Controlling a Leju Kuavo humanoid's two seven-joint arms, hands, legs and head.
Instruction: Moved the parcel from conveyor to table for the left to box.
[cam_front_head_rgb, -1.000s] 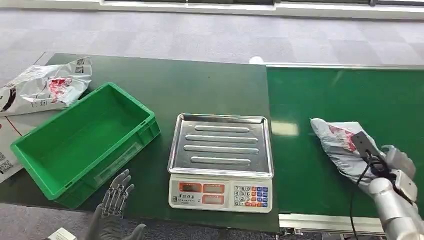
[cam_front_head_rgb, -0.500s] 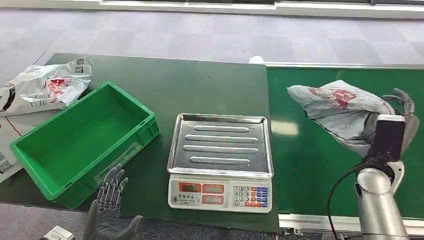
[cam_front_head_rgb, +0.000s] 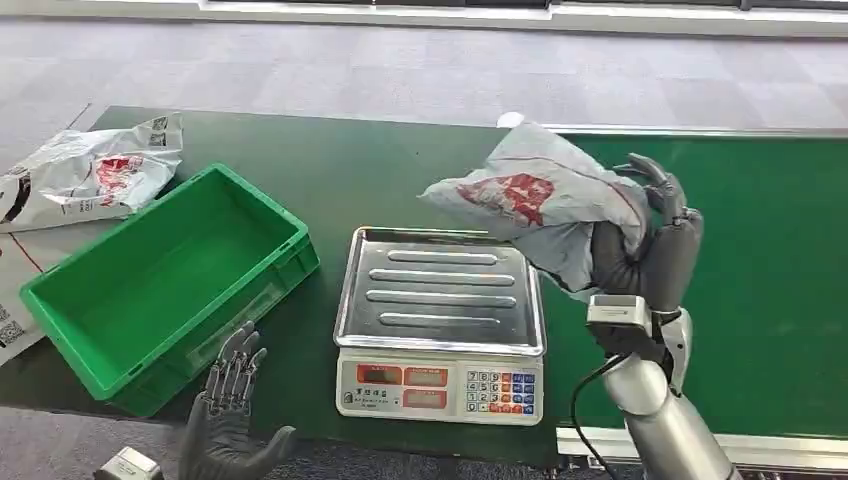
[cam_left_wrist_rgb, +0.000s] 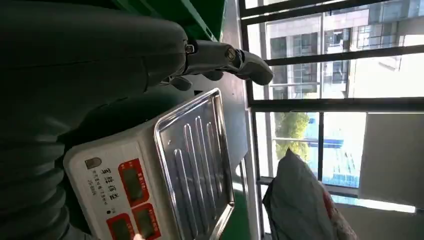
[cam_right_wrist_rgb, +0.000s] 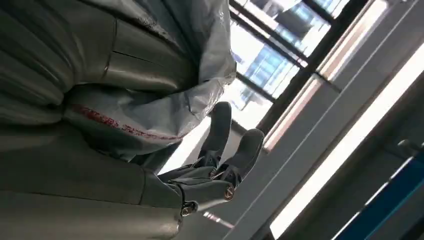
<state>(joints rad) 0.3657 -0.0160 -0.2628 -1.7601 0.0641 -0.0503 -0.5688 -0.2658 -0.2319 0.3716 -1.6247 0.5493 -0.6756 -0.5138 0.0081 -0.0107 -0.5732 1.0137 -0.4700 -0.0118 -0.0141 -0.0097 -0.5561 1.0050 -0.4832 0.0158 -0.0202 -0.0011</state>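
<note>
Parcel (cam_front_head_rgb: 535, 200) is hanging in my right hand (cam_front_head_rgb: 650, 255), gripped at its lower end and lifted above the weighing scale's (cam_front_head_rgb: 440, 330) tray edge, off the conveyor (cam_front_head_rgb: 760, 260). My left hand (cam_front_head_rgb: 228, 415) is waiting empty, fingers spread, beside the green crate (cam_front_head_rgb: 70, 300) for boxing.

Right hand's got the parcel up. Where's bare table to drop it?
Bare green table behind the steel-trayed scale, right of the green plastic crate. Crowded far left: printed grey bags.
</note>
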